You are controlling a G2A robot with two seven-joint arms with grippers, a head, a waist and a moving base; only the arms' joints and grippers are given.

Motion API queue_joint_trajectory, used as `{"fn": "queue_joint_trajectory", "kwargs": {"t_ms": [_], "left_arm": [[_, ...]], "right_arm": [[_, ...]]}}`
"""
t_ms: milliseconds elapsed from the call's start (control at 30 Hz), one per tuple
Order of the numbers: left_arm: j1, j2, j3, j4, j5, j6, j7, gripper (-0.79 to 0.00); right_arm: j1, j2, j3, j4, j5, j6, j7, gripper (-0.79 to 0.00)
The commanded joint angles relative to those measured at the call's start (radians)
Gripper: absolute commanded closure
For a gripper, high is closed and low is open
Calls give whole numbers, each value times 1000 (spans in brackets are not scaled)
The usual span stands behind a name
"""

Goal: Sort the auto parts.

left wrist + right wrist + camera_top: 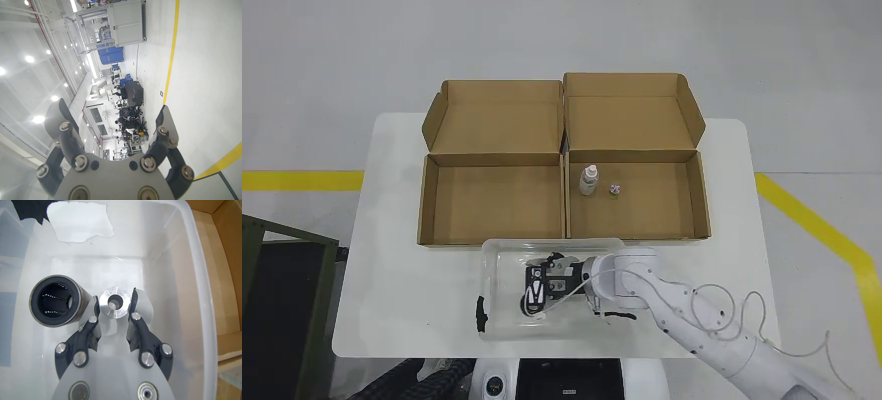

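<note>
Clear plastic bin (552, 241) holding two parts. A silver metal bushing (115, 303) with a central bore stands on end on the bin floor. Just beside it is a larger steel linear bearing (54, 300) with a black end ring, open end up and ball rows visible inside. Behind the bin, two open brown cardboard boxes stand side by side. The left box (492, 205) shows a bare floor. The right box (652, 200) contains a small white bottle-shaped part (588, 180) and, near it, a small round part (615, 188).
</note>
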Motion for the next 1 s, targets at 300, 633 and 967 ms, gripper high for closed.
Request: {"fn": "queue_joint_trajectory", "kwargs": {"t_ms": [300, 633, 967], "left_arm": [[0, 0, 0, 0, 0, 0, 0, -785], [0, 0, 0, 0, 0, 0, 0, -785], [0, 0, 0, 0, 0, 0, 0, -785]], "right_arm": [[-5, -4, 22, -22, 16, -21, 11, 0], [-117, 40, 172, -212, 65, -40, -73, 0], [-282, 92, 424, -372, 155, -48, -247, 0]]}}
